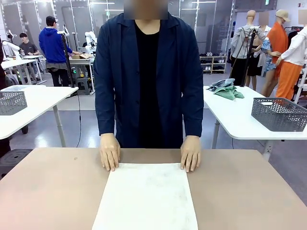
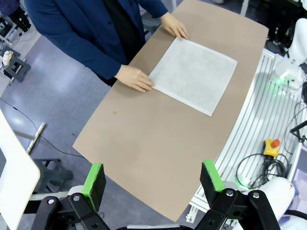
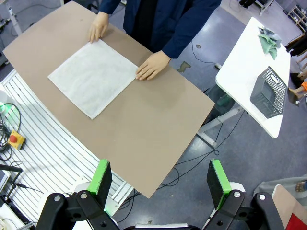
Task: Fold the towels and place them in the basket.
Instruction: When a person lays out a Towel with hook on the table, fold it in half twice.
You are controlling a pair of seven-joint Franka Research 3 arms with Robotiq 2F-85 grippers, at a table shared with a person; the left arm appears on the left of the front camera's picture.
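Cream towel [image 1: 146, 199] spread flat mid-table, running from near the far edge toward the robot's edge of the table [image 1: 48, 191]. Person's hands [image 1: 110, 152] pin its far corners, likely to hold it square for folding. Left gripper [image 2: 152, 176] and right gripper [image 3: 160, 176]: jaws wide apart, empty, high above the table.

The tan table [image 1: 48, 191] carries a cream-white towel [image 1: 146, 196] spread flat at its middle; a person's hands [image 1: 109, 151] rest at the towel's far corners.
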